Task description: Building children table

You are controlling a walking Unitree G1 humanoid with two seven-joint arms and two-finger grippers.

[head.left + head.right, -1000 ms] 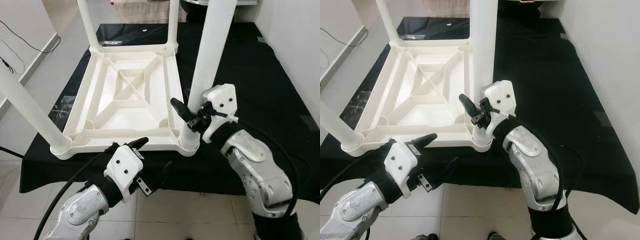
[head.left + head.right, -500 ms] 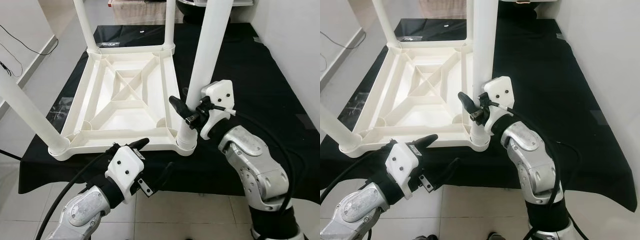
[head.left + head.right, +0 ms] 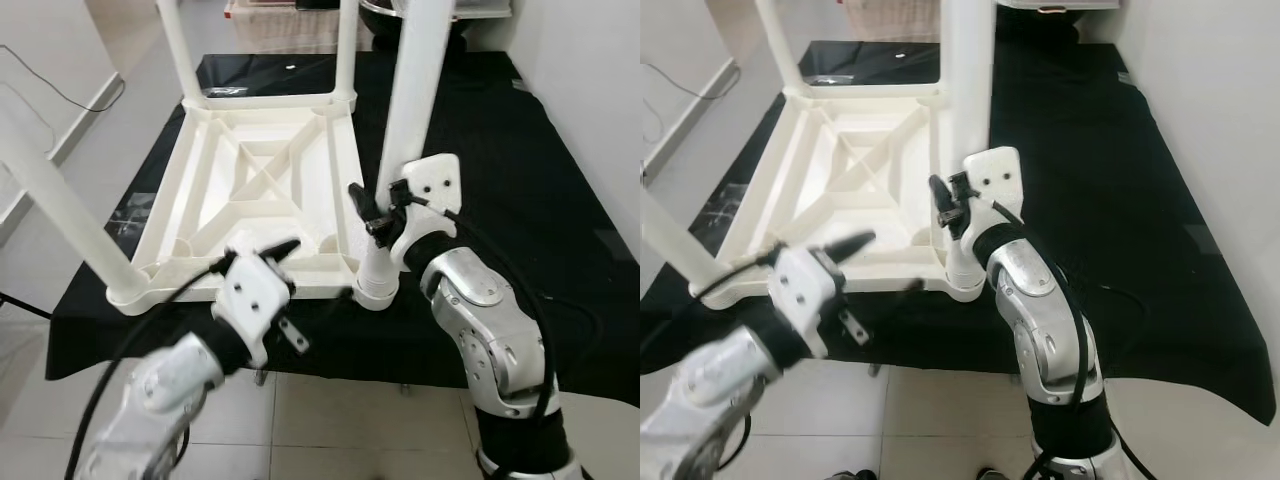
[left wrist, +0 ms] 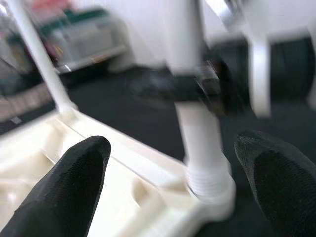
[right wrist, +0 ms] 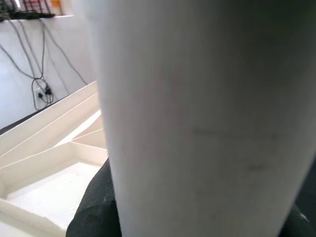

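A white plastic children's table [image 3: 262,190] lies upside down on a black cloth [image 3: 480,130], its legs pointing up. My right gripper [image 3: 385,205] is shut on the near-right leg [image 3: 410,90], just above the corner socket [image 3: 378,290]. One black finger [image 3: 358,196] shows left of the leg; the other is hidden behind it. In the right wrist view the leg [image 5: 207,108] stands very close. My left gripper [image 3: 310,272] is open and blurred, at the table's near rim, with nothing between its fingertips [image 4: 74,182]. The left wrist view faces the same socket [image 4: 210,185].
The near-left leg [image 3: 60,200] slants up at the left, and two far legs [image 3: 175,45] stand at the back. The cloth's front edge hangs over the tiled floor [image 3: 330,430]. A white wall [image 3: 600,90] is close on the right. A cable [image 3: 60,95] lies at the far left.
My left arm has risen towards the table's near rim and is now blurred. The right gripper stays on the near-right leg. The camera has shifted slightly.
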